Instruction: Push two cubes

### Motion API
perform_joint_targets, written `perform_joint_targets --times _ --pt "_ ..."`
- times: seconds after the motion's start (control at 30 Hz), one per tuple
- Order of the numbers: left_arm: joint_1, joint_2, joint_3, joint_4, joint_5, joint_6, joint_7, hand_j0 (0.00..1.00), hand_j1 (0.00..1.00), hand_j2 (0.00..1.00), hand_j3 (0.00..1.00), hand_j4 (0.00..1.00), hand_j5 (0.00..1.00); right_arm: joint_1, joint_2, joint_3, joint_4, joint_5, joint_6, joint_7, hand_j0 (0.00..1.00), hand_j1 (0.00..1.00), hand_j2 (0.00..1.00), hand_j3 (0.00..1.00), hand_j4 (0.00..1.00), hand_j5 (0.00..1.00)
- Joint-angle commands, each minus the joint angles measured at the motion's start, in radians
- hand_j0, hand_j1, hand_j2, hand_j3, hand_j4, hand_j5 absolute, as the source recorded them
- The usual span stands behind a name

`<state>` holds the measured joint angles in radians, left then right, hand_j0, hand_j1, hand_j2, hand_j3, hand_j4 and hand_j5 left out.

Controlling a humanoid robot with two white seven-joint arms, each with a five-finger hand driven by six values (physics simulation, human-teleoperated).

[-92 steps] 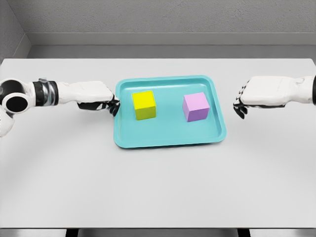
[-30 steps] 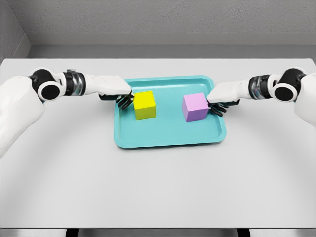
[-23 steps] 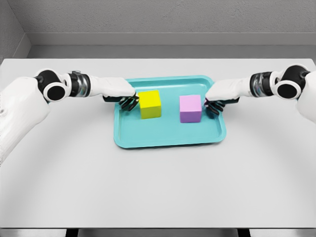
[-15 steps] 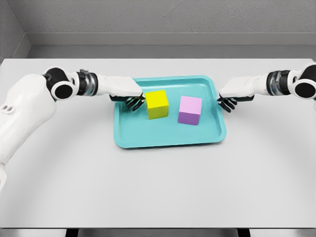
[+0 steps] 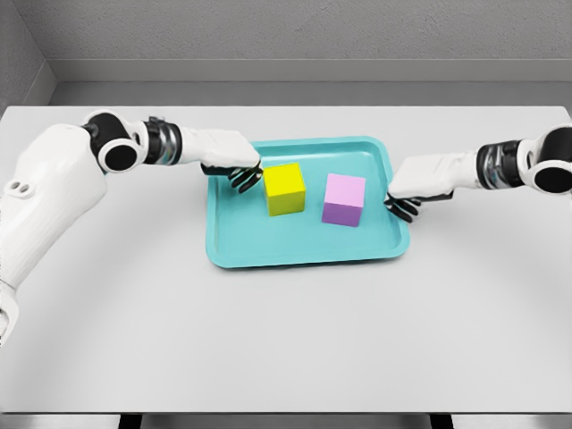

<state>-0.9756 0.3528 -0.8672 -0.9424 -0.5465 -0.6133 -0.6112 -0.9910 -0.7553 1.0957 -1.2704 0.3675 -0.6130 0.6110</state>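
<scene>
Left hand (image 5: 234, 166), fingers curled and empty, touched yellow cube (image 5: 285, 189) in tray (image 5: 304, 246); right hand (image 5: 418, 181), likewise curled, stood apart from purple cube (image 5: 343, 199)

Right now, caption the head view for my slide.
Left hand at yellow cube, right hand clear of purple cube, both in teal tray.

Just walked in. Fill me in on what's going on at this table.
A two-armed robot is pushing two cubes together on a teal tray. The left hand has its curled fingers right by the yellow cube. The right hand sits over the tray's right rim, clearly apart from the purple cube. The cubes stand near the tray's middle, close but with a gap between them. Neither hand grips anything.
</scene>
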Motion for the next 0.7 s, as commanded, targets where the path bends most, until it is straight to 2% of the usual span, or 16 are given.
perform_joint_targets --times 0.0,0.43,0.67 --pt "0.000 -0.011 0.001 0.019 -0.012 0.002 0.000 0.13 0.13 0.13 0.13 0.13 0.13 0.000 0.017 0.016 -0.017 -0.002 0.002 0.000 0.14 0.14 0.14 0.14 0.14 0.14" --pt "-0.025 -0.041 0.001 0.013 -0.013 0.002 0.000 0.13 0.13 0.13 0.13 0.13 0.13 -0.018 0.083 0.033 -0.004 0.005 0.002 0.000 0.15 0.15 0.15 0.15 0.15 0.15" --pt "-0.041 -0.051 0.002 0.010 -0.013 0.002 0.000 0.13 0.13 0.13 0.13 0.13 0.13 -0.026 0.134 0.035 0.043 0.010 0.002 0.000 0.15 0.15 0.15 0.15 0.15 0.15"
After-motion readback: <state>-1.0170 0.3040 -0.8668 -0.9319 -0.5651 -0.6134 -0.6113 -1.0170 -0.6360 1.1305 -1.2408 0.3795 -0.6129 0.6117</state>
